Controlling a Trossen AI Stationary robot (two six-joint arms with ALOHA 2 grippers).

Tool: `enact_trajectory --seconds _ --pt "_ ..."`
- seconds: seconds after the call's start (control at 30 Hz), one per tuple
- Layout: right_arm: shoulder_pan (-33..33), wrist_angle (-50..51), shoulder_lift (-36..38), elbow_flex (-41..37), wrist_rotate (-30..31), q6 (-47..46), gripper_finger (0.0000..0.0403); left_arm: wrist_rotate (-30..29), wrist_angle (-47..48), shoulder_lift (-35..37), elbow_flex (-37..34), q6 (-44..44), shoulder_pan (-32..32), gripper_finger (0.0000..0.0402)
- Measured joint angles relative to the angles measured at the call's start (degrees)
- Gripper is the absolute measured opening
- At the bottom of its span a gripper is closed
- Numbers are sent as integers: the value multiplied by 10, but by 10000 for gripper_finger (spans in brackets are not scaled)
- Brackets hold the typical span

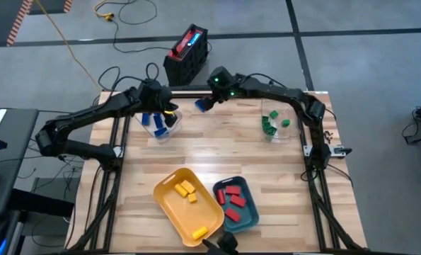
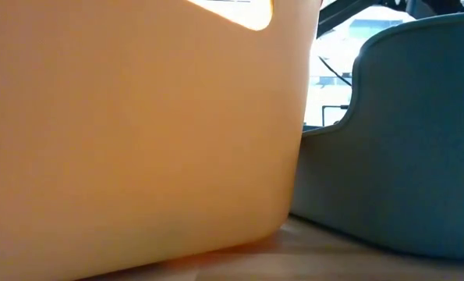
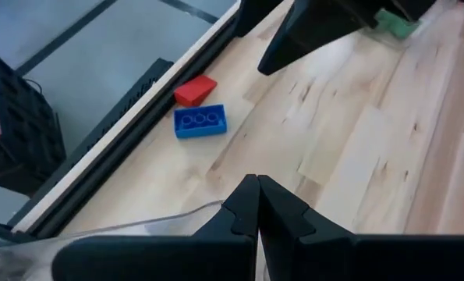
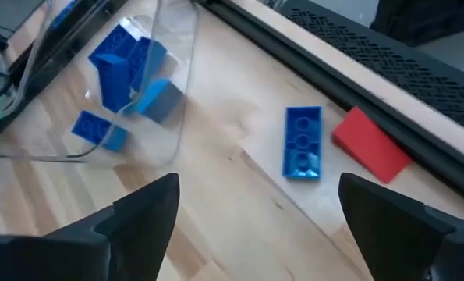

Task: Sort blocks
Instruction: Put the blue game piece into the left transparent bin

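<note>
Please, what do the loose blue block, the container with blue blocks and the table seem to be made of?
Blue block: likely hard plastic, smooth and slightly glossy, with moulded round studs.
Container: seemingly thin clear plastic; the blocks inside show through its walls.
Table: looks like pale wood, with visible grain and joined strips, matte to satin finish.

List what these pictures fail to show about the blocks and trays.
- Low view: the yellow tray and teal tray fill the frame, hiding every block.
- High view: the loose blue block shows only partly, and the red block sits under the right end effector, out of sight.
- High view: green blocks too small to count.
</note>
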State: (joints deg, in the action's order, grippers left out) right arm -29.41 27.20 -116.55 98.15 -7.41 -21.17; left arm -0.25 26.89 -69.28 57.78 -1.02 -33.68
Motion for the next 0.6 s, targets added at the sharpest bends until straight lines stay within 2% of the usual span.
enact_trajectory --seconds 0.17,0.37,0.6 --pt "2 -27 -15 3 -1 -19 366 0 -2 0 0 -3 4 0" --pt "-6 2 -62 1 -16 -58 366 0 -6 0 0 -6 3 0" --pt "-6 35 -125 79 -18 -58 366 1 1 0 0 -6 7 0"
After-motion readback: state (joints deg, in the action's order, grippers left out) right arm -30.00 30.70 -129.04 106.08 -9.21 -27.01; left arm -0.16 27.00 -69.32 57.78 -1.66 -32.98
